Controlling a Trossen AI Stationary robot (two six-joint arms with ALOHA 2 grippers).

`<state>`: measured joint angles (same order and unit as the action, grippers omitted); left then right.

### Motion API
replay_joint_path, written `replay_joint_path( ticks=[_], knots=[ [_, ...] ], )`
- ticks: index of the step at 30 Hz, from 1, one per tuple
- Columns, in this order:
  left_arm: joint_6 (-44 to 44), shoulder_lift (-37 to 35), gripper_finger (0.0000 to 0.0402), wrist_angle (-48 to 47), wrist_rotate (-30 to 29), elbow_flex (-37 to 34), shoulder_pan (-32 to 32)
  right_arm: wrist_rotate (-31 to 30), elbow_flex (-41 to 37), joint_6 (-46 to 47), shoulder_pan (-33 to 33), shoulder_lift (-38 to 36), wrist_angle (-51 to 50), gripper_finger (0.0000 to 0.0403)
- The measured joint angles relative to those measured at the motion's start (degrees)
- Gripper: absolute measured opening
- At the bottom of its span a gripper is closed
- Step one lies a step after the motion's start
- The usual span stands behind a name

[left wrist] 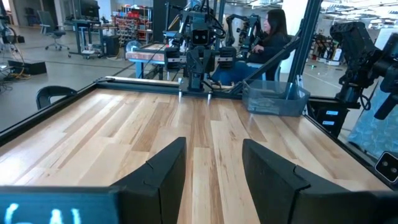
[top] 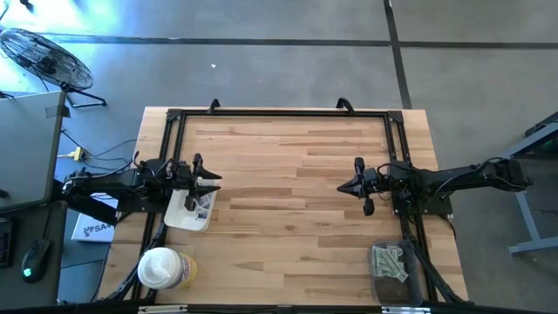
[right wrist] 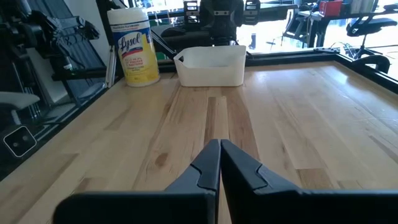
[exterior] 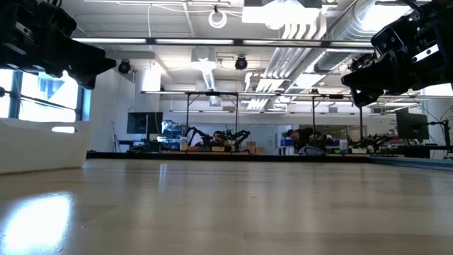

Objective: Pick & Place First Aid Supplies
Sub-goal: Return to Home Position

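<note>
First aid supplies (top: 390, 262), thin pale green packets, lie in a heap inside the bin (top: 380, 285). The bin sits at the right edge of the bench (top: 288, 218), close to the corner that shows lowest in the high view. Some small bits also lie in the white tray (top: 177, 218), but they are too small to tell what they are.

The left gripper (top: 214, 180) hangs over the left edge of the bench, just above the white tray. Its two fingers (left wrist: 163, 168) are spread apart and hold nothing.

The right gripper (top: 344, 186) hangs in the air by the right edge, up the bench from the bin. Its fingers (right wrist: 205, 165) are pressed tight together with nothing between them. Both grippers point at each other across the bare middle of the bench, well apart.

A round tub (top: 161, 269) with a white lid and a yellow label stands near the left edge, just beside the tray, towards the same low side as the bin.

A person (left wrist: 268, 34) sits in the room beyond the bench.
</note>
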<state>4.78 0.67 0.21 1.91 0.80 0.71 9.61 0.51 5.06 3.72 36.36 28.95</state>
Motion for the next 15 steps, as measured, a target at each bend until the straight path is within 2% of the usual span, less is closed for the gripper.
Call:
replay_joint_path(
  ticks=[15],
  knots=[
    [0.00, 0.00, 0.0156, 0.00, 0.00, 0.00, 0.00, 0.00, 0.00, 0.02, 0.01, 0.00, 0.00, 0.0006]
  ],
)
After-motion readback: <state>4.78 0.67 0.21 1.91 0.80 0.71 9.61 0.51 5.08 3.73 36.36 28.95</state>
